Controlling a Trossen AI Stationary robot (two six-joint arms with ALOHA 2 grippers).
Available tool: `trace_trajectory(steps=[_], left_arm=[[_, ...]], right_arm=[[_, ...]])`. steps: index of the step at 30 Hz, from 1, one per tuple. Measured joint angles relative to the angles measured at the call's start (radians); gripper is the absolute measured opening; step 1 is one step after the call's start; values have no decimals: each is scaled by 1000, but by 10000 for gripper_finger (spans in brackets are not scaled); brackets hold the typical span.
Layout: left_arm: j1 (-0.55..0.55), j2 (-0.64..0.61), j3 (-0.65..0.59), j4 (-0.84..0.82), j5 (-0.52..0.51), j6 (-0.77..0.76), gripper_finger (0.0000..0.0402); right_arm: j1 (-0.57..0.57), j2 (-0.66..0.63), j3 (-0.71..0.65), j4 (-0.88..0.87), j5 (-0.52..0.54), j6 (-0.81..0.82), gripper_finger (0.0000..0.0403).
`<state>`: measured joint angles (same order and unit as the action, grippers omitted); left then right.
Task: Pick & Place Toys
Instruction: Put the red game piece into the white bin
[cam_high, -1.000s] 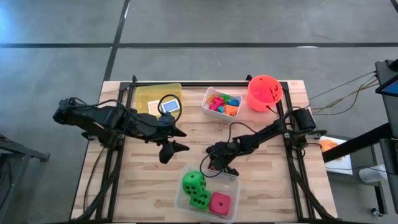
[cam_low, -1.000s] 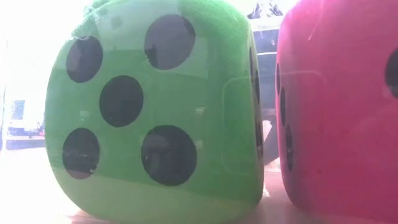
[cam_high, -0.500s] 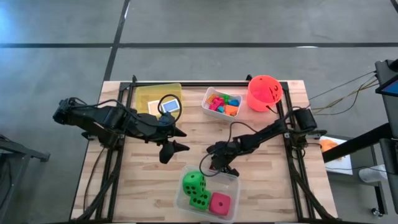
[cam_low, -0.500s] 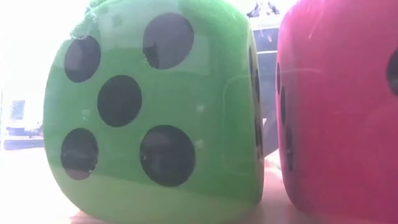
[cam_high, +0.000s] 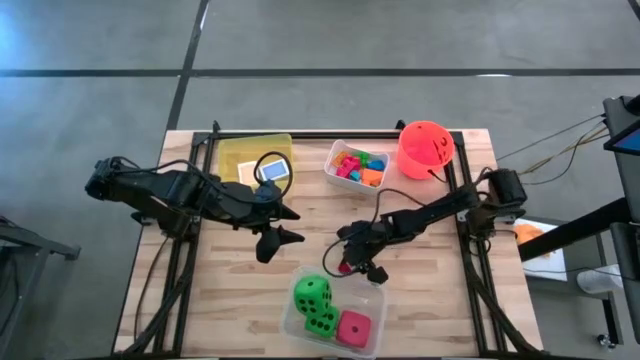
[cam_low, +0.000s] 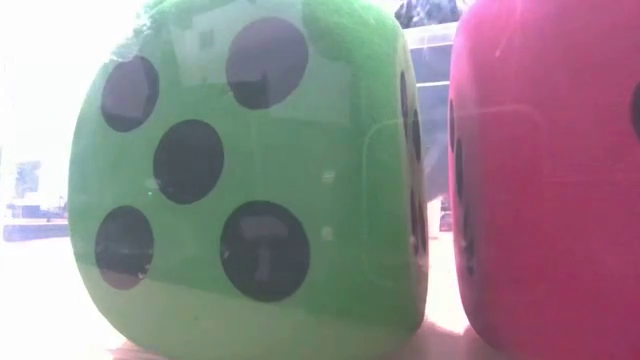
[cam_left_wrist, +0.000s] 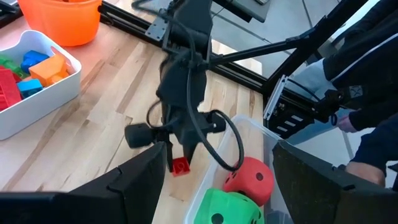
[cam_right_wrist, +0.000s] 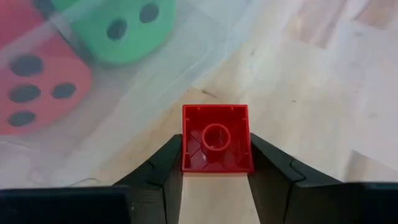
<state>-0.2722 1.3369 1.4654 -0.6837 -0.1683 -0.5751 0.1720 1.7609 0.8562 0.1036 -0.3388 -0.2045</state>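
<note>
A: Right gripper (cam_right_wrist: 214, 163) clenched on the red block (cam_right_wrist: 216, 138), just off the clear tub's (cam_high: 372, 291) 12 o'clock rim.

B: Risk: dropping early, so it lands on the table (cam_high: 430, 300). Left gripper (cam_high: 282, 234) idles spread at centre.

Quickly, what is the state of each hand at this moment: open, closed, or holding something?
Left hand: open, empty, hovering over the table's middle.
Right hand: closed on a small red block, beside the clear tub of dice.
</note>
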Motion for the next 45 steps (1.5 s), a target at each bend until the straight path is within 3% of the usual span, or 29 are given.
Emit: trace_trajectory(steps=[6, 15, 28, 37, 45], left_arm=[[0, 0, 0, 0, 0, 0, 281], [1, 0, 0, 15, -5, 12, 281], [2, 0, 0, 14, -27, 55, 281], [2, 0, 0, 38, -27, 51, 281], [2, 0, 0, 44, -31, 52, 281]], right_arm=[[-21, -96, 0, -70, 11, 58, 130], [-61, -269, -13, -230, 129, 110, 130], [-213, -459, -66, -272, 160, 216, 130], [-396, -498, -64, -281, 276, 558, 130], [-551, -441, -63, -339, 343, 735, 130]])
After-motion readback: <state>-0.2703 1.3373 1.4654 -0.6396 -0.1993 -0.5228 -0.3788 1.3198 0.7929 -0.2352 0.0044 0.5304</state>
